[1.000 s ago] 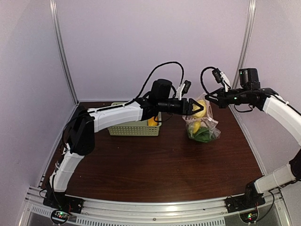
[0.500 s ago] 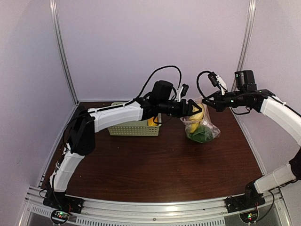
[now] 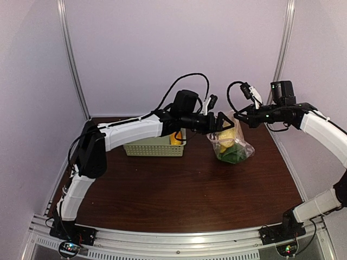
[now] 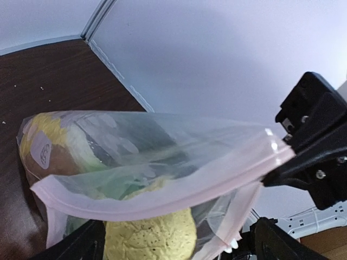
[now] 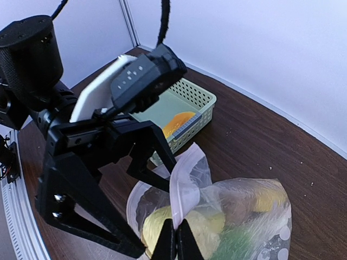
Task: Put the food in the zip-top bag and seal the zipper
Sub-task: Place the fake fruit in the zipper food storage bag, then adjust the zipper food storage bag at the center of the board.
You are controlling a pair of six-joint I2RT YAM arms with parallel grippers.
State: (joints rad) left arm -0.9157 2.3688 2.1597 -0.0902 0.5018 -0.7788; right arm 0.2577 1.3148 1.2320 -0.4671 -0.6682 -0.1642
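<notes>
The clear zip-top bag point(image 3: 232, 142) hangs just above the table at back centre-right, with yellow and green food point(image 3: 232, 155) inside. My right gripper point(image 3: 237, 115) is shut on the bag's mouth edge, pinching the pinkish zipper strip point(image 5: 181, 189) at its fingertips point(image 5: 176, 241). My left gripper point(image 3: 221, 122) is open at the bag's mouth. Its fingers point(image 4: 271, 241) stand either side of a bumpy yellow piece point(image 4: 149, 233) that sits in the bag behind the strip point(image 4: 162, 195). A small white tab point(image 4: 233, 245) shows at the strip's lower end. One orange piece point(image 5: 179, 122) lies in the basket.
The pale green slatted basket point(image 3: 154, 145) stands left of the bag, under my left forearm. The back wall and its frame posts point(image 3: 282, 59) rise close behind both grippers. Dark wooden table point(image 3: 179, 189) lies in front.
The bag and my right gripper have shifted slightly left and down. My left gripper's jaws stand wider apart than half a second ago, and the yellow piece sits lower in the bag.
</notes>
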